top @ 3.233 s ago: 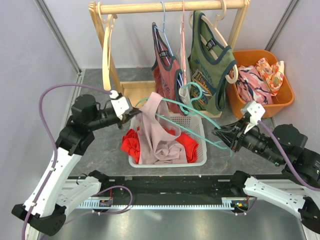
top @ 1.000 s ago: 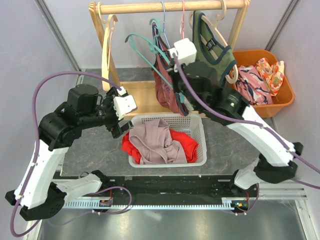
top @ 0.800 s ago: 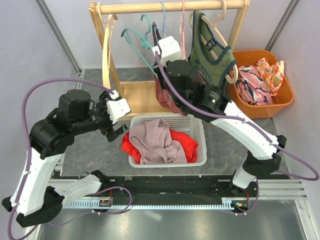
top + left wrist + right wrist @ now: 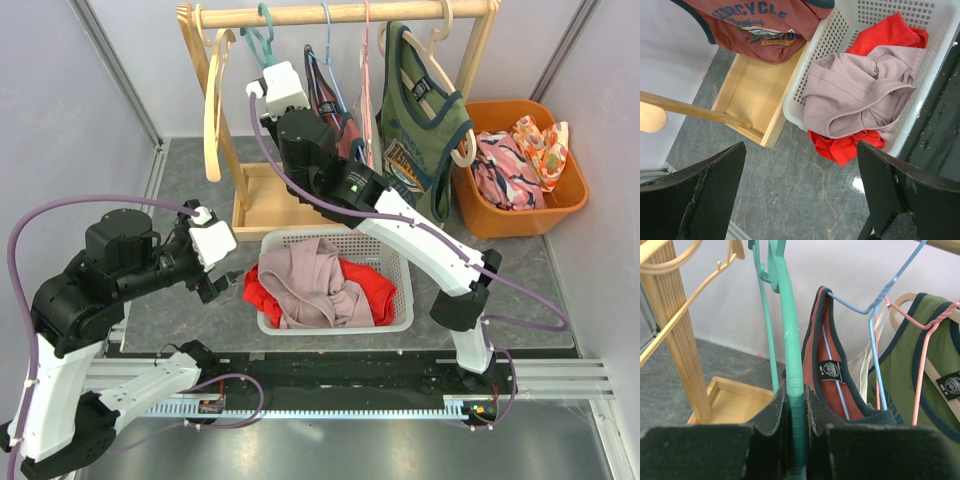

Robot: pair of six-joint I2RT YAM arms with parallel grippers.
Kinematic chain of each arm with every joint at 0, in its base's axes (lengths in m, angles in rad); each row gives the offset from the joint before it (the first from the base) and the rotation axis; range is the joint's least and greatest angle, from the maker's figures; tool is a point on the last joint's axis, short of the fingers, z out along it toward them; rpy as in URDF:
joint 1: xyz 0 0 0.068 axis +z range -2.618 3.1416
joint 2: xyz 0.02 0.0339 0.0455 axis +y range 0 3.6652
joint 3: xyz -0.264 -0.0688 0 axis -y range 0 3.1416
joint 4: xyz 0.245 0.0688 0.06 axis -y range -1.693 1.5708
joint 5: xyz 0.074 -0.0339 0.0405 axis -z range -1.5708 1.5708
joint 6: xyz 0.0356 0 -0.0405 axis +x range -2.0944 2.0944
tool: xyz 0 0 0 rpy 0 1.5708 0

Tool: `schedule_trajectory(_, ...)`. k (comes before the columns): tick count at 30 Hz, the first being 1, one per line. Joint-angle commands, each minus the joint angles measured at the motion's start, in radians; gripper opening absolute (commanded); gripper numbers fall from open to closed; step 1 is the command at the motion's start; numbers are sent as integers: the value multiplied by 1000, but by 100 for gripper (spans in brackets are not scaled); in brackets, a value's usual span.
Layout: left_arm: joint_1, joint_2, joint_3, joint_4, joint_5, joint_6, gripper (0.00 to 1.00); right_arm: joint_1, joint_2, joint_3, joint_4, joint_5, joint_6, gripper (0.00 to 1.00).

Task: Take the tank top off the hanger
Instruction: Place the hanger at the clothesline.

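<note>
Two arms in shot, and only the right one is busy. The right gripper is pinched tight on the bare teal hanger, one finger either side of its shaft. That arm is stretched way up towards the wooden rail, near the left end of the rack. The hanger's hook is right up at the rail, between the empty wooden hanger and the blue hanger. Honestly I can't tell whether it's actually sitting on the rail or just up against it.

The tank top, the mauve one, is off the hanger and lies crumpled in the white basket. It's on top of a red garment that spills a bit over the basket's left edge. The basket sits on the grey table, just in front of the rack's wooden base tray.

The left gripper is spread wide and holds nothing. It hovers off to the left of the basket, with its camera looking down at the clothes.

Along the rail there's a red tank top on the blue hanger, then a pink hanger, then a green tank top on a wooden hanger. An orange bin with patterned clothes in it sits to the right of the rack.
</note>
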Motion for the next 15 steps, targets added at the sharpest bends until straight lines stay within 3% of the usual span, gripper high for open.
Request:
schedule_trajectory(1,-2,-6,14,21,-5,-33,100,-7,14,63,122,33,-57,0)
schedule_trajectory(15,15,-39,-3,24,-2,-35,100,-54,68,57,179,-35,-49,0)
